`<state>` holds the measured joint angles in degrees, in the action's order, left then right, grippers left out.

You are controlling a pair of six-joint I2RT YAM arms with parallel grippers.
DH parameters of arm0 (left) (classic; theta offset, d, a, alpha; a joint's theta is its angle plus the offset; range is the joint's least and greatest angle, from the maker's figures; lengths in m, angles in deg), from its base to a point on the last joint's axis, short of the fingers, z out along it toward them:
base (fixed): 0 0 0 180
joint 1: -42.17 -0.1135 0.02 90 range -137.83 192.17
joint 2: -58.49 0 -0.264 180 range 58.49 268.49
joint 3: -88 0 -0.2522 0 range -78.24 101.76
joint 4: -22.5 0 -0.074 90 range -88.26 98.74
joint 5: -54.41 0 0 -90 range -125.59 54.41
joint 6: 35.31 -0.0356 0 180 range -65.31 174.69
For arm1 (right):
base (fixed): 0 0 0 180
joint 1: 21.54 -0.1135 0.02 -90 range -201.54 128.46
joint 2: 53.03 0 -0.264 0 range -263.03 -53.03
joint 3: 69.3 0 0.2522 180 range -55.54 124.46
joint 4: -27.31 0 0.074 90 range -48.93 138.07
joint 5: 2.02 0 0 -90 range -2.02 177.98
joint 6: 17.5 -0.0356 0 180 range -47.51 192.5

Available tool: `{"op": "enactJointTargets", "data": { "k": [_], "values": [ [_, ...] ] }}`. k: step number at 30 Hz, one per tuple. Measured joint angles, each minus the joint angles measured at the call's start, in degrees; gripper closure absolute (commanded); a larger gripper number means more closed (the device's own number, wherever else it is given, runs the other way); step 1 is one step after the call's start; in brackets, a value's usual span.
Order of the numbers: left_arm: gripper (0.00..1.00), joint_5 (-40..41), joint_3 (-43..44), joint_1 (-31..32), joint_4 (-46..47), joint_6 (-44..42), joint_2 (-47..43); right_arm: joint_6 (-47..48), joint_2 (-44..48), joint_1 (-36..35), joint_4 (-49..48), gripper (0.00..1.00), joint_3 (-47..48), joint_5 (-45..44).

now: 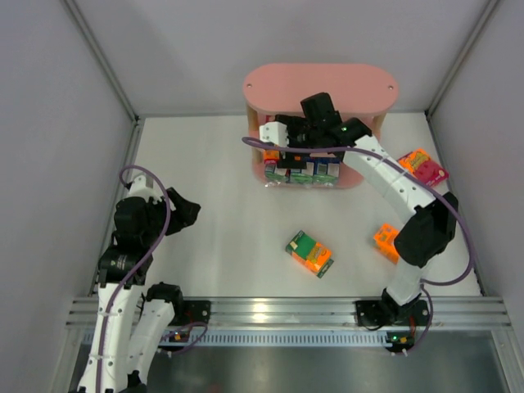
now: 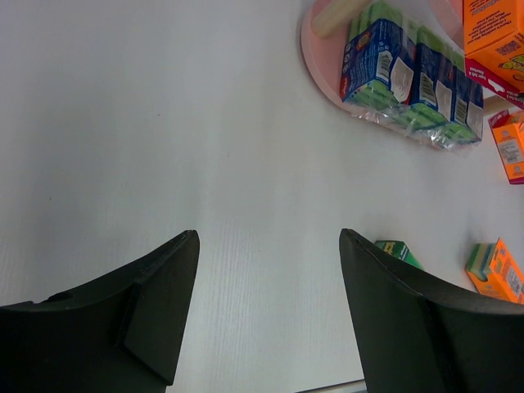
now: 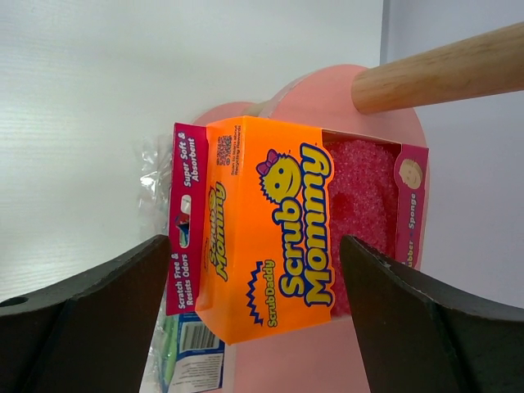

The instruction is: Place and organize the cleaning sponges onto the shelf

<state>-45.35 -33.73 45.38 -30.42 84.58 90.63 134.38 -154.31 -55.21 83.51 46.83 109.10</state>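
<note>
My right gripper (image 3: 255,238) is open at the pink shelf (image 1: 319,86). An orange-and-magenta sponge pack (image 3: 270,229) stands on a pink board (image 3: 327,360) between the fingers, with no gap showing on either side. Blue-and-green packs (image 1: 307,170) fill the bottom tier. On the table lie a green-and-orange pack (image 1: 309,252), an orange pack (image 1: 386,242) and an orange-and-magenta pack (image 1: 422,167). My left gripper (image 2: 268,237) hangs open over bare table at the left, holding nothing.
A pale wooden post (image 3: 442,65) of the shelf runs just above the right fingers. Grey walls close in the table on the left, back and right. The right arm (image 1: 393,184) reaches over the table between the loose packs on the right.
</note>
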Motion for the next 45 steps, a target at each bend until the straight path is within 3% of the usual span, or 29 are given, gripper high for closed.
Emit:
{"op": "enactJointTargets", "data": {
  "k": [15,24,29,37,40,45],
  "values": [
    [0.25,-0.3,0.0,0.0,0.0,0.0,0.0,-1.6,4.9,0.3,-0.9,0.18,-2.2,4.2],
    [0.25,-1.3,0.0,0.0,0.0,0.0,0.0,-2.3,8.2,0.5,-0.3,0.36,-3.3,9.0],
    [0.25,-3.9,0.0,0.0,0.0,0.0,0.5,-5.4,13.8,0.4,0.1,0.4,-8.3,11.3],
    [0.28,-14.5,-3.6,0.0,3.1,1.7,1.5,-12.7,28.4,1.2,-0.8,0.41,-18.8,12.1],
    [0.28,-18.6,-6.8,0.0,5.4,3.7,1.6,-14.1,33.7,6.2,-0.5,0.4,-25.2,12.5],
    [0.28,-23.7,-11.3,0.0,8.9,6.6,2.4,-16.0,37.4,23.5,0.2,0.38,-34.7,14.0]
  ]
}}
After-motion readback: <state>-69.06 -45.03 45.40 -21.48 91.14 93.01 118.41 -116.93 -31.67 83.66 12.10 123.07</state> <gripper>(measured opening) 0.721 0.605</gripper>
